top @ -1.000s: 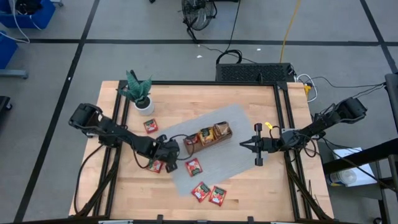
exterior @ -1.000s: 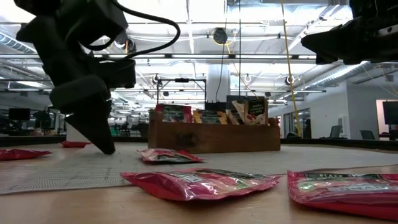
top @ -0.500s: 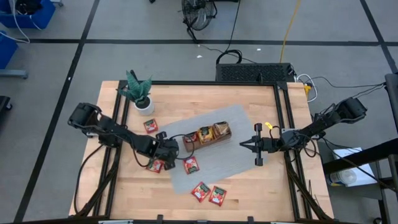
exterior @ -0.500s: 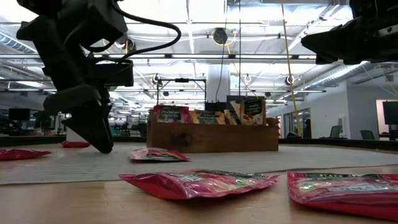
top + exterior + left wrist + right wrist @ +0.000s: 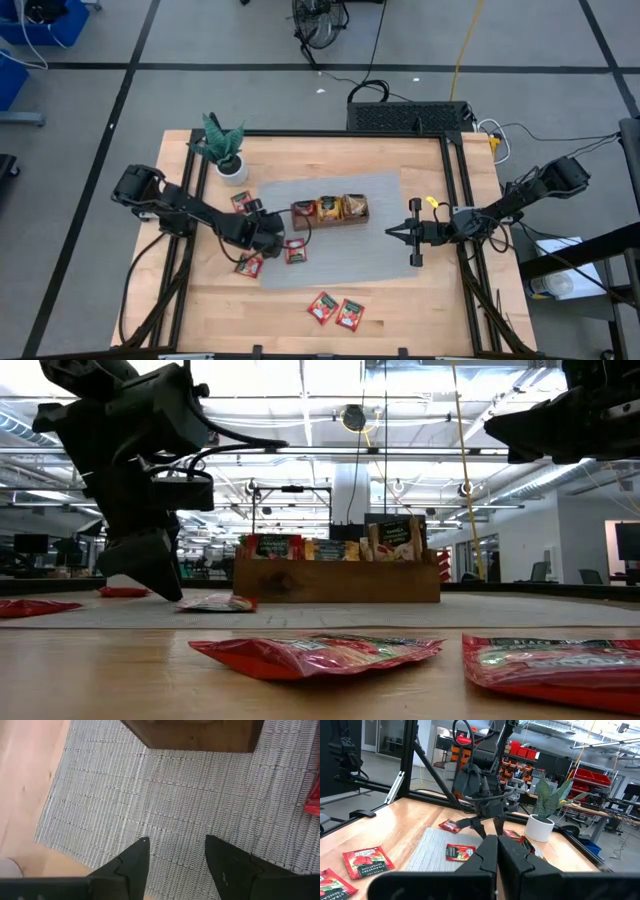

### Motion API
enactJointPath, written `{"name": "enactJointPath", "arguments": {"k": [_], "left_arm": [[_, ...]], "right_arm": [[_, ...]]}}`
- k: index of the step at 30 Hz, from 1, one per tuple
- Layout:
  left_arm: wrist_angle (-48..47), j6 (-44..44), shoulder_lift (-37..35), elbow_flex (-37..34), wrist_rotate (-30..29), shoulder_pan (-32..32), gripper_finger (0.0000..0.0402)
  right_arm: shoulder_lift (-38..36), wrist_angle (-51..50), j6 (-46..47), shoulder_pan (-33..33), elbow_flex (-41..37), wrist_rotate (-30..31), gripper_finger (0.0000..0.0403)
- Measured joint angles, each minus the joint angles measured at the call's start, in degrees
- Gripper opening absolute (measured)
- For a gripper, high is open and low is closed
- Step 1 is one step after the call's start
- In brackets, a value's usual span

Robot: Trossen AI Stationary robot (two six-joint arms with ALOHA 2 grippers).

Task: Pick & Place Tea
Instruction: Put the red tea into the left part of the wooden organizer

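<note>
- Left hand point(image 5: 272, 240) is down over the near-left part of the grey woven mat point(image 5: 375, 232); my wrist view shows its fingers point(image 5: 131, 865) spread apart with only mat between them, gripping nothing.
- One red tea sachet point(image 5: 295, 251) lies flat on the mat just beside that hand, toward the front edge of the tabletop point(image 5: 420, 300).
- Another sachet point(image 5: 249, 265) sits just off the mat's corner, close on the hand's other side, and one more point(image 5: 241, 202) lies behind it, toward the potted plant point(image 5: 226, 150).
- Wooden tray point(image 5: 329, 211) stands on the mat a little beyond the hand, with sachets upright in it.
- Two red sachets point(image 5: 336, 311) lie side by side at the front, well apart from the hand.
- Right hand point(image 5: 402, 231) hovers off the mat's far end, fingers pressed together, empty.
</note>
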Motion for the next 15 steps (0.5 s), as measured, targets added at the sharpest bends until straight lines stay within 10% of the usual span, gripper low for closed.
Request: {"name": "enactJointPath", "arguments": {"k": [15], "left_arm": [[-12.75, 7.2, 0.15, 20.91, 13.78, -3.63, 0.0195]], "right_arm": [[0.0, 0.0, 0.04, 0.0, 0.0, 0.0, 0.0]]}}
